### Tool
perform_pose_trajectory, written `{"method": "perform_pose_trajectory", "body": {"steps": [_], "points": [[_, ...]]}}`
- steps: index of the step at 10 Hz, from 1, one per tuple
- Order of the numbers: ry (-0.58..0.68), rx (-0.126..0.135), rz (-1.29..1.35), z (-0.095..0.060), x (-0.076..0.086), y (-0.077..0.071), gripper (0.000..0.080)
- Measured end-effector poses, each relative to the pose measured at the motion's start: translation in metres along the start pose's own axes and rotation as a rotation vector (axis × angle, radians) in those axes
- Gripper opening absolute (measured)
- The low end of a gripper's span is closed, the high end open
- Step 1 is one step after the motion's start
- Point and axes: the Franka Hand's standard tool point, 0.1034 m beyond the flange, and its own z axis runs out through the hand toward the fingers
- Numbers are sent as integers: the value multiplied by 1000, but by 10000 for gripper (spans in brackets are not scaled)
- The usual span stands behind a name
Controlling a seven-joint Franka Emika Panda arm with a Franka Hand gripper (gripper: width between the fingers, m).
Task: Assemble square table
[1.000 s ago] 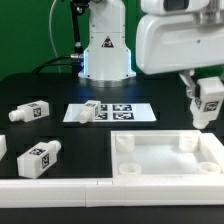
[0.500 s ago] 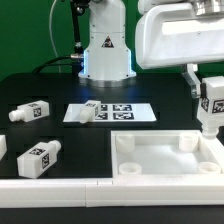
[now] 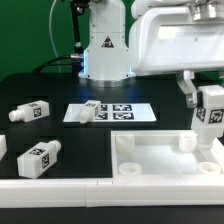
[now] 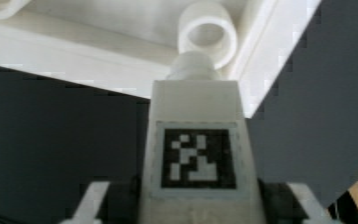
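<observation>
The white square tabletop slab [image 3: 165,160] lies at the exterior view's lower right, rim up, with round corner sockets. My gripper [image 3: 208,112] is shut on a white tagged leg [image 3: 207,118] and holds it upright above the slab's near corner on the exterior view's right. In the wrist view the held leg [image 4: 199,135] fills the middle, its tip pointing at a round socket [image 4: 206,37] of the slab. Two loose tagged legs [image 3: 30,111] [image 3: 39,157] lie at the exterior view's left, and another [image 3: 88,111] lies on the marker board.
The marker board [image 3: 115,113] lies flat at the centre of the black table. The robot base [image 3: 105,50] stands behind it. A long white border rail [image 3: 50,187] runs along the front edge.
My gripper has moved with the leg at about the same height, closer to the slab's near corner. The loose legs have not moved.
</observation>
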Motion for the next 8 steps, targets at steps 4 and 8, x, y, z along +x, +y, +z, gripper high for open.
{"method": "perform_pose_trajectory", "body": {"steps": [4,8], "points": [[-4,0,-2,3,-2,2,287],[29,3,-13,10,1,-10,287]]}}
